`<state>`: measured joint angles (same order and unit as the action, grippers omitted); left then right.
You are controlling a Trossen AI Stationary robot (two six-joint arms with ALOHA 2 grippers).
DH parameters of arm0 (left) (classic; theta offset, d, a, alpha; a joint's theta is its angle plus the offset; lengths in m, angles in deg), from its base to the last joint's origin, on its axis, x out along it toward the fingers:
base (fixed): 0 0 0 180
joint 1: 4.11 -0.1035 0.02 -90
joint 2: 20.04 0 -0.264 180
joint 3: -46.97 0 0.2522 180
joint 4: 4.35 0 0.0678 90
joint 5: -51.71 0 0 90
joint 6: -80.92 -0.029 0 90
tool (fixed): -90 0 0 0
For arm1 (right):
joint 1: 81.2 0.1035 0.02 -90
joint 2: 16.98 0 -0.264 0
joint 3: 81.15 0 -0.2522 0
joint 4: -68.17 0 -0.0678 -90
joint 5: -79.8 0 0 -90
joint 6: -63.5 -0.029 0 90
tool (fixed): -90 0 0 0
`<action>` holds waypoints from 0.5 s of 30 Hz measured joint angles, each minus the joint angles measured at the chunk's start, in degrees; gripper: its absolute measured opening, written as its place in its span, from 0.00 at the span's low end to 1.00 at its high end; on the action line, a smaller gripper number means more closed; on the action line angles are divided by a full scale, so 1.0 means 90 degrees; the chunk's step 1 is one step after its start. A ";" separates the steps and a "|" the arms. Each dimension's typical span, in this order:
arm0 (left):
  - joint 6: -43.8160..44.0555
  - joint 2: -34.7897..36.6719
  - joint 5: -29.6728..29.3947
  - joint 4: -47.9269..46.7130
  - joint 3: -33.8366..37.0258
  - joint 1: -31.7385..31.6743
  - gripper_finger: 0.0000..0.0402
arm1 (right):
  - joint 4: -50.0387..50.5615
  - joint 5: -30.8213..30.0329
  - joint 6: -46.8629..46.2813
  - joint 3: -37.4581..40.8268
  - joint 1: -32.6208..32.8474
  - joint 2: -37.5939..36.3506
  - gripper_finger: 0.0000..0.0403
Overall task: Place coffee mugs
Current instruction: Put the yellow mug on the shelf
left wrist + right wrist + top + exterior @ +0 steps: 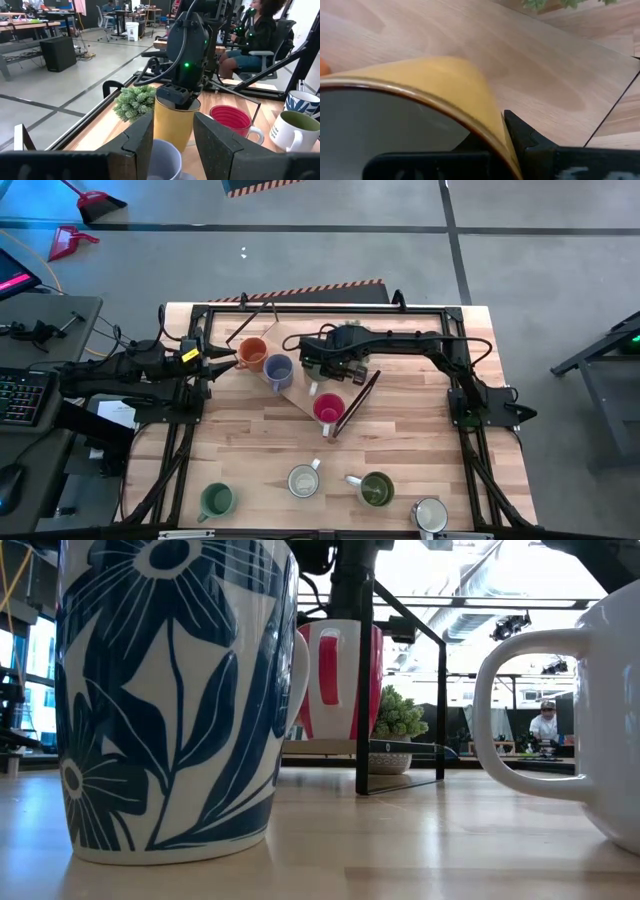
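Keep the right fingers [530, 145] pinched hard on the wall of the yellow mug [174, 125], one inside the rim and one outside, as now; no slackening before a flat, settled base. Base already down or slightly raised: impossible to tell, so lower slowly and straight, without tilting on so thin a pinch. Aim for bare wood on the pale board [292, 340], close beside the red-pink mug [231, 119] but with a plain gap between the two walls. Mind the blue-grey mug [162, 157], next past the yellow one from the red-pink mug, and the orange mug [252, 355] farther the same way; no swinging toward either. Leave the left fingers [222, 145] parted and empty, waiting beyond the blue-grey mug from the red-pink mug, with that pale rim showing between them. Watch the spiky plant [134, 101] too, near the yellow mug on the side away from the red-pink mug. To release, open only a little, then lift straight up clear of the rim.
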<state>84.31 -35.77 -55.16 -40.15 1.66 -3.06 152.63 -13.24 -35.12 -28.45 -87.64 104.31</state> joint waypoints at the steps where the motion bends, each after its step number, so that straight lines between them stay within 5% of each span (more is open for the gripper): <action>1: -0.0002 0.0000 0.0001 0.0000 0.0000 0.0001 0.32 | 0.0000 0.0007 -0.0035 0.0000 0.0000 0.0000 0.00; 15: -0.0109 0.0000 -0.0002 -0.0004 0.0000 0.0000 0.32 | -0.0084 0.0324 -0.0167 -0.0005 0.0010 0.0274 0.00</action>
<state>83.33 -35.77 -55.19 -40.18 1.66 -3.07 151.87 -10.33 -36.62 -28.49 -87.55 106.78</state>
